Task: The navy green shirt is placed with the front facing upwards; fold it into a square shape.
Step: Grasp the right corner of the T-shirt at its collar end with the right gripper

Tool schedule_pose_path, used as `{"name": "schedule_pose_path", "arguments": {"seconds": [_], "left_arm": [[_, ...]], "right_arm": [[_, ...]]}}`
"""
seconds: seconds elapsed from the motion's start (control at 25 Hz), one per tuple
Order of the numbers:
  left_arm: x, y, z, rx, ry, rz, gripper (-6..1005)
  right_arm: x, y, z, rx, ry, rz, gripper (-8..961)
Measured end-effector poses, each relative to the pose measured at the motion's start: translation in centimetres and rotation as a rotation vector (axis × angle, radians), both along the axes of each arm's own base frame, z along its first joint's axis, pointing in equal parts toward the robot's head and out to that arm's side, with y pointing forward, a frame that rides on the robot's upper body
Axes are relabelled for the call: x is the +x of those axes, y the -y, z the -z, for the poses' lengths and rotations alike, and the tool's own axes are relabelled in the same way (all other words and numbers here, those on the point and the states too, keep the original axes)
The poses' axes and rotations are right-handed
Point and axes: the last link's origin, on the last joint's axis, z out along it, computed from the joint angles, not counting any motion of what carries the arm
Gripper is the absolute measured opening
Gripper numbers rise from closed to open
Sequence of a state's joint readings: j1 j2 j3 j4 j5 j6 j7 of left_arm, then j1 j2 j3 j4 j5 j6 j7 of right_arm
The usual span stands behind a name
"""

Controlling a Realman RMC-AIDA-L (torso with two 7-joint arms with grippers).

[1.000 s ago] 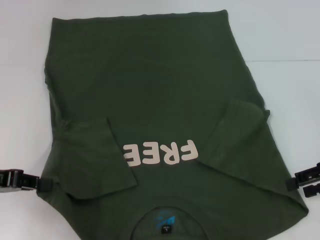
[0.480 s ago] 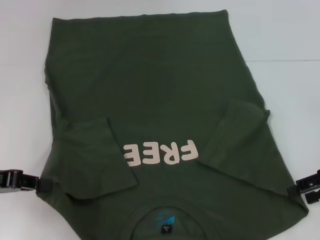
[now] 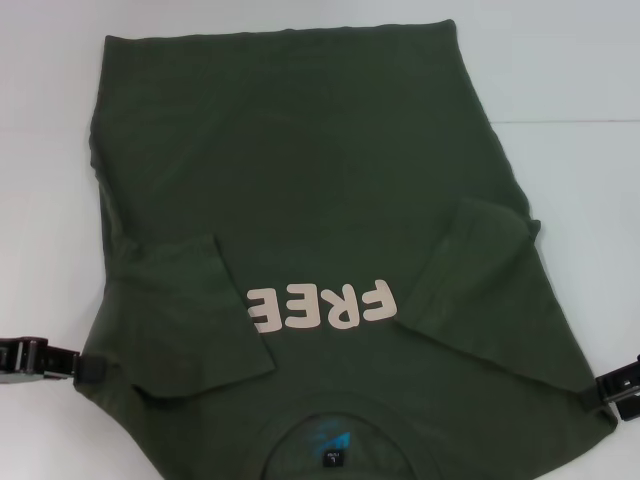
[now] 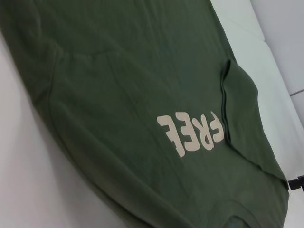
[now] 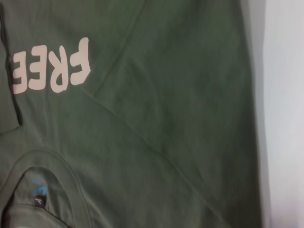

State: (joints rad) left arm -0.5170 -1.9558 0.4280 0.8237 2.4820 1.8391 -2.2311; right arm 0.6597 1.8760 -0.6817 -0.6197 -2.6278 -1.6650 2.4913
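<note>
The navy green shirt lies flat on the white table, front up, collar and neck label toward me. Both short sleeves are folded inward onto the chest, flanking the pale "FREE" lettering. My left gripper sits low at the shirt's left edge by the shoulder, its tip touching the cloth. My right gripper is at the shirt's right edge by the other shoulder, partly cut off by the frame. The left wrist view shows the shirt with the right gripper far off. The right wrist view holds only shirt and a strip of table.
The white table shows bare on both sides of the shirt and beyond its hem. A seam line in the tabletop runs across at the far right.
My right gripper has slid along the shirt's right edge toward me, lower in the head view. The left gripper and the shirt have stayed put.
</note>
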Motion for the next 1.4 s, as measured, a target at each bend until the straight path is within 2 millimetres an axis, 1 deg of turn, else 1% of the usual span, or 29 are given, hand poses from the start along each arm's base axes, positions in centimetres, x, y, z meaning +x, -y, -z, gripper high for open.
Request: {"name": "schedule_pose_path", "arguments": {"seconds": [0.8,1.4], "left_arm": [[0.05,-0.05,0.01,-0.001,-0.001,0.002,23],[0.05,-0.05,0.01,-0.001,-0.001,0.004,25]], "right_arm": [[-0.06,0.01,0.48,-0.017,0.015,-0.021,741],[-0.01,-0.14,0.46,-0.020,0.034,-0.025,740]]}}
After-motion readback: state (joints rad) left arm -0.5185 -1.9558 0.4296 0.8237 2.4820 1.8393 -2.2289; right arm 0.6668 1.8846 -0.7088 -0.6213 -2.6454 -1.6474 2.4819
